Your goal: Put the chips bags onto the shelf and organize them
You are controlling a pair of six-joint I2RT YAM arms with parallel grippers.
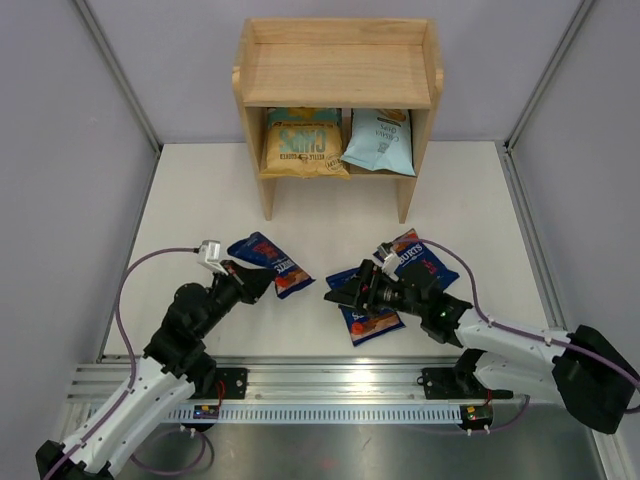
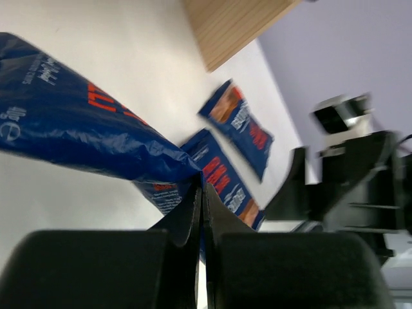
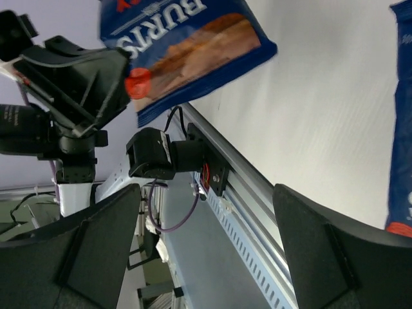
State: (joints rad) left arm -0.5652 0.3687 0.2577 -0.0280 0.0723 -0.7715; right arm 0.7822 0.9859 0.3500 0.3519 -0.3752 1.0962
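Observation:
My left gripper (image 1: 256, 283) (image 2: 203, 187) is shut on the near edge of a dark blue Burts bag (image 1: 268, 261) (image 2: 84, 129) left of the table's centre. That bag also shows in the right wrist view (image 3: 187, 45). My right gripper (image 1: 336, 290) (image 3: 207, 193) is wide open and empty, over a second Burts bag (image 1: 372, 318) (image 2: 225, 187) lying flat. A third Burts bag (image 1: 425, 258) (image 2: 239, 125) lies behind it. The wooden shelf (image 1: 338, 75) stands at the back. The tan Chips bag (image 1: 303, 142) and the pale blue bag (image 1: 380, 140) stand on its lower tier.
The shelf's top tier (image 1: 340, 72) holds nothing. Its legs (image 1: 267, 198) stand on the white table. The metal rail (image 1: 330, 385) with both arm bases runs along the near edge. Grey walls (image 1: 60, 150) close in the sides. The right arm (image 2: 347, 174) is close to my left gripper.

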